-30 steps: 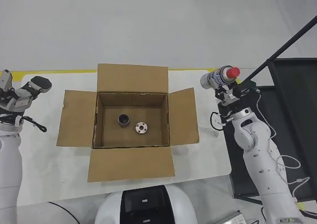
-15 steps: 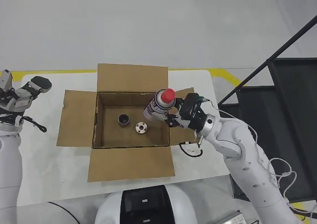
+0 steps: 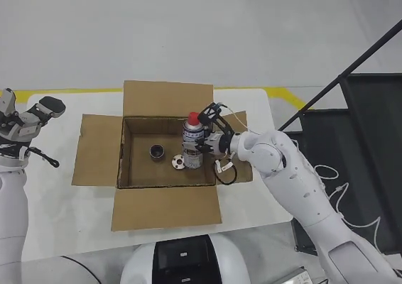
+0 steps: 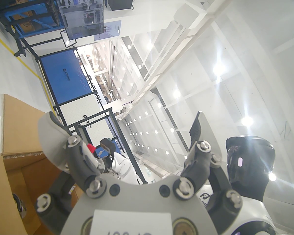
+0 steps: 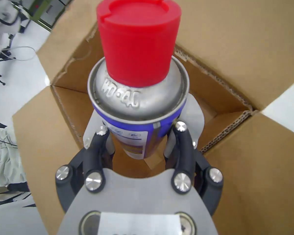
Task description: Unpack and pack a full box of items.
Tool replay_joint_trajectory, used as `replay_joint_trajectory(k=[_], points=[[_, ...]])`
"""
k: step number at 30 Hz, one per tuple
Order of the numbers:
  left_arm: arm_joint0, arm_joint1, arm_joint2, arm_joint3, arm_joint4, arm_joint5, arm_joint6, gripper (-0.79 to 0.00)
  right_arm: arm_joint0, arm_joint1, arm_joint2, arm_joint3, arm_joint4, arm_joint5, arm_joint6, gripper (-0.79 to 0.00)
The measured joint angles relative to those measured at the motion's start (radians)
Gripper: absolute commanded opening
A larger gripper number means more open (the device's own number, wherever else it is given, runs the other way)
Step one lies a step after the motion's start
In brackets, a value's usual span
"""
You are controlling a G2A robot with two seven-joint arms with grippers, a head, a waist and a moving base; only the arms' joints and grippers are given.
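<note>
An open cardboard box (image 3: 99, 149) sits in the middle of the white table, flaps spread flat. My right gripper (image 3: 206, 144) is shut on a spray can (image 3: 193, 142) with a red cap, holding it upright inside the box by its right wall. In the right wrist view the can (image 5: 139, 94) stands between the fingers (image 5: 194, 113) over the box's inside corner (image 5: 235, 121). A dark ring (image 3: 158, 151) and a round metal flange (image 3: 178, 162) lie on the box floor. My left gripper (image 3: 36, 115) hangs open and holds nothing beyond the table's far left corner; its fingers (image 4: 51, 133) point up.
A black metal rack (image 3: 375, 135) stands just right of the table. Bare table (image 3: 261, 202) shows to the right of the box and in front of it. The box's left flap (image 4: 5, 184) lies to the right of the left gripper.
The right arm swung the can from beside the rack at the table's right edge leftward over the flap, then lowered it upright into the box. The left arm has stayed still.
</note>
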State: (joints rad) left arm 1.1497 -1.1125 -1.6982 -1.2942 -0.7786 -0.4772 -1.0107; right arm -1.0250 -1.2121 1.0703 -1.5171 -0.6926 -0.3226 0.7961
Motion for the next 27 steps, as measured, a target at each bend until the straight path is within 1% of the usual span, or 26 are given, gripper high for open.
replay_joint_trajectory(k=[5,9,10,11,12,16,20,24,27], points=[[0.0,0.0,0.0,0.0,0.0,0.0,0.0,0.0,0.069,-0.021,-0.093,0.102,-0.032,0.036,0.038,-0.785],[0.0,0.0,0.0,0.0,0.0,0.0,0.0,0.0,0.12,-0.043,-0.164,0.175,-0.048,0.058,0.042,-0.785],[0.0,0.0,0.0,0.0,0.0,0.0,0.0,0.0,0.131,-0.048,-0.18,0.192,-0.051,0.063,0.039,-0.677],[0.0,0.0,0.0,0.0,0.0,0.0,0.0,0.0,0.147,-0.056,-0.2,0.215,-0.052,0.07,0.036,-0.222],[0.0,0.0,0.0,0.0,0.0,0.0,0.0,0.0,0.158,-0.062,-0.214,0.233,-0.052,0.075,0.033,0.0],[0.0,0.0,0.0,0.0,0.0,0.0,0.0,0.0,0.205,-0.09,-0.262,0.305,-0.025,0.094,-0.007,0.0],[0.0,0.0,0.0,0.0,0.0,0.0,0.0,0.0,0.234,-0.111,-0.285,0.35,0.016,0.063,-0.074,0.0],[0.0,0.0,0.0,0.0,0.0,0.0,0.0,0.0,0.226,-0.108,-0.273,0.321,0.021,-0.007,-0.108,0.0],[0.0,0.0,0.0,0.0,0.0,0.0,0.0,0.0,0.188,-0.09,-0.228,0.254,0.032,-0.069,-0.129,0.0]])
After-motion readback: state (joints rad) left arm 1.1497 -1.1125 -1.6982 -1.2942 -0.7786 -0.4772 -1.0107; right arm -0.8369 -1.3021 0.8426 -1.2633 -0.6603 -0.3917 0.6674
